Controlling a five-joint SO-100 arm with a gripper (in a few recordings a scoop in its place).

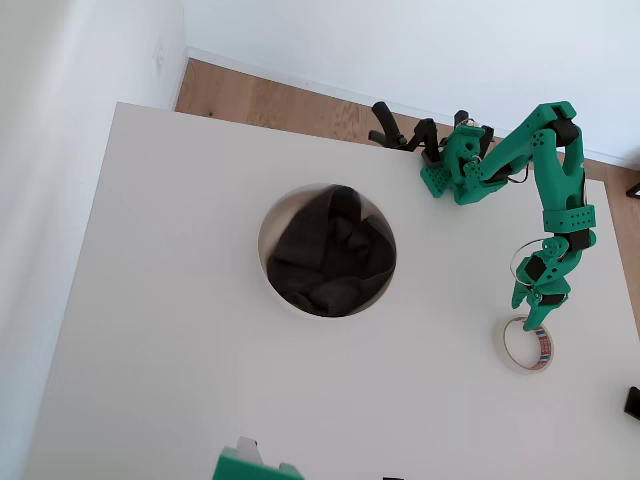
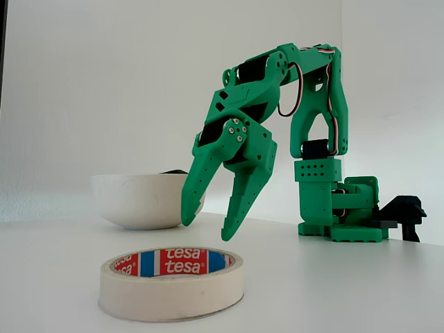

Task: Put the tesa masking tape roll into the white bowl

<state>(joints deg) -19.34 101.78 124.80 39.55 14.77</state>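
The tesa masking tape roll [image 1: 528,344] [image 2: 171,282] lies flat on the white table, a cream ring with red and blue print inside its core. My green gripper [image 1: 535,311] [image 2: 207,231] hangs open just above and behind the roll, fingertips pointing down, nothing between them. The white bowl [image 1: 272,278] [image 2: 139,200] stands near the table's middle in the overhead view, far left of the roll, with dark grey cloth [image 1: 330,250] bunched inside.
The arm's green base [image 1: 460,168] [image 2: 336,208] is mounted at the table's far edge, with black clamps [image 1: 400,132] beside it. A green object [image 1: 250,466] pokes in at the bottom edge of the overhead view. The table's right edge lies close to the roll.
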